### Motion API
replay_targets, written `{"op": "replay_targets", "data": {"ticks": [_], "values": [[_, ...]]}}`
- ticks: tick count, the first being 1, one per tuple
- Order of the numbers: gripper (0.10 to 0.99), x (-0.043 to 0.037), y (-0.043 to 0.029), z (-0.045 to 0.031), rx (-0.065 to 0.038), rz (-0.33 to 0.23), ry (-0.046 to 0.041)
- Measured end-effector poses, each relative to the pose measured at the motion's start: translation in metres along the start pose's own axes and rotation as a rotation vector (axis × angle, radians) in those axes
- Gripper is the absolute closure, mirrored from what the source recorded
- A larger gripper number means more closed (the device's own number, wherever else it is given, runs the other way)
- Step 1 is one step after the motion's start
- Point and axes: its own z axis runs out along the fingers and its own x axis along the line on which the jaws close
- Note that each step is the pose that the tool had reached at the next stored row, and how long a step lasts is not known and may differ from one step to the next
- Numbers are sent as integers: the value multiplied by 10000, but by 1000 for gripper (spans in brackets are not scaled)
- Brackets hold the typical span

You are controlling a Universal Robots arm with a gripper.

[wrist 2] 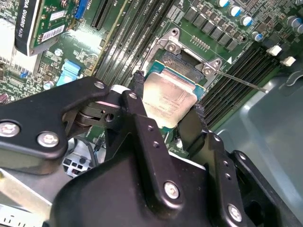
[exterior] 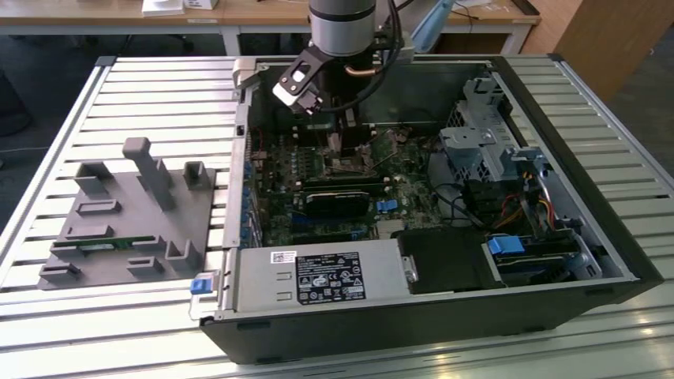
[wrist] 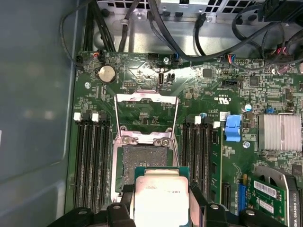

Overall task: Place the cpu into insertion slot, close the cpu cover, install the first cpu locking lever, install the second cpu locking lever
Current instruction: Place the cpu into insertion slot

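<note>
Slatted metal desk [exterior: 158, 79] carries an open black computer case [exterior: 421, 335], with a white printed label [exterior: 327, 278] on the power supply at its nearest side. Deeper in, black fingers [wrist 2: 142, 118] clamp the faintly printed cpu [wrist: 161, 196] by two opposite edges. It sits over the motherboard [wrist: 218, 94], close to the insertion slot [wrist: 144, 158], whose cpu cover [wrist: 147, 98] stands raised. Beyond the case is a wooden desk [exterior: 274, 14].
</note>
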Motion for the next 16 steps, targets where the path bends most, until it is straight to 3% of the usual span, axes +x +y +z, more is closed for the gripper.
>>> {"op": "replay_targets", "data": {"ticks": [9,16], "values": [[545,3,-1,18,1,-5,-63],[545,51,34,79,10,-7,-101]]}}
